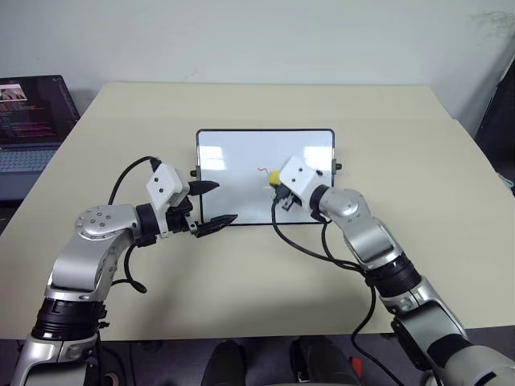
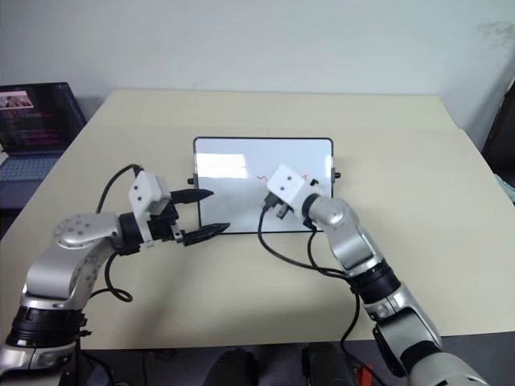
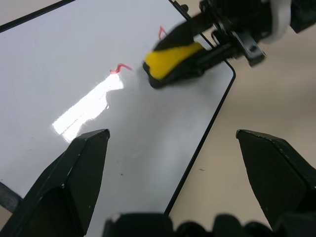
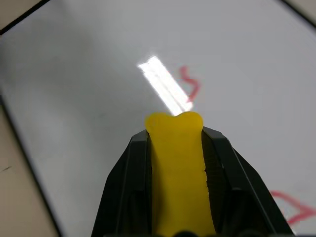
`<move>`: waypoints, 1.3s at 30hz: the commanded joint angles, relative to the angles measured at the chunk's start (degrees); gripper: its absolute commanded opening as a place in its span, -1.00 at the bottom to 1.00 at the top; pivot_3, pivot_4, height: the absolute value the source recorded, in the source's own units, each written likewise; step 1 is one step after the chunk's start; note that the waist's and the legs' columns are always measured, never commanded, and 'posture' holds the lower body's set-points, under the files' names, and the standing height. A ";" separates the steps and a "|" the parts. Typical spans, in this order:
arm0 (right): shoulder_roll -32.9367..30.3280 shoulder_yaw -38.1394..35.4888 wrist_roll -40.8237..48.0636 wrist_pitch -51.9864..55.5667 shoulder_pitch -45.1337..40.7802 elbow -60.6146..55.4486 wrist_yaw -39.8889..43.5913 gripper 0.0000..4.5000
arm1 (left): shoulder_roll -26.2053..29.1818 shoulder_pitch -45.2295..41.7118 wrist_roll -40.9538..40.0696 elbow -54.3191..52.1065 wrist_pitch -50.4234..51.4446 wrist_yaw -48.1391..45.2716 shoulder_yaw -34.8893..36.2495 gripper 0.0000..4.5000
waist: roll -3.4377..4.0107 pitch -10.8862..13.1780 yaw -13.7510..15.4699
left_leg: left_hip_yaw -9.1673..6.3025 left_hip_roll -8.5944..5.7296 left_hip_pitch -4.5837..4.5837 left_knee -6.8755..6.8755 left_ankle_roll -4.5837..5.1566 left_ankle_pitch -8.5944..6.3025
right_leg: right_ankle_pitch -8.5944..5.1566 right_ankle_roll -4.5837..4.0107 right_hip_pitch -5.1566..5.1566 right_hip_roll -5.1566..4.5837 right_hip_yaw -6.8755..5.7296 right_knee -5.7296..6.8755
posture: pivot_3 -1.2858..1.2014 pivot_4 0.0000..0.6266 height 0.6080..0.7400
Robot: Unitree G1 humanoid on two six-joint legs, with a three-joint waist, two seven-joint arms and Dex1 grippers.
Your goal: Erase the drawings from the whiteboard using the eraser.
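Two red drawings point(image 4: 190, 85) show on the glossy whiteboard point(image 1: 233, 161) beside the yellow eraser point(image 4: 177, 168).

Left pincer point(image 1: 211, 203) blocks the whiteboard's point(image 1: 241, 161) left edge; table point(image 1: 241, 281) around lies open

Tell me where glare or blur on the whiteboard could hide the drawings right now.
Left wrist view: a bright glare streak lies on the whiteboard right beside the red squiggle; the right tool with the eraser looks blurred. Right wrist view: the glare streak touches the squiggle. Left eye view: only a pale reflection.
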 commanded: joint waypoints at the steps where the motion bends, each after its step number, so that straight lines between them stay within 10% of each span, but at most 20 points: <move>1: -0.18 -1.67 -1.13 0.62 -0.46 1.22 -2.03 -0.54 | 0.74 0.02 -0.58 -2.20 -0.10 -0.33 1.02 1.00 | 0.00 0.00 -0.01 | -0.01 -0.01 0.03 0.00 0.00 0.00 | 0.00 0.00 0.01 0.00 -0.01 0.03 | 0.03 -0.52 1.00; 39: 2.32 2.84 -3.08 -5.76 -8.17 10.67 2.73 -0.55 | 1.64 0.89 -0.64 -2.32 0.38 0.04 2.13 1.00 | 0.01 0.01 -0.18 | 0.02 0.05 -0.10 -0.02 0.00 0.01 | 0.05 -0.04 -0.06 0.04 0.03 -0.10 | 0.03 -0.52 1.00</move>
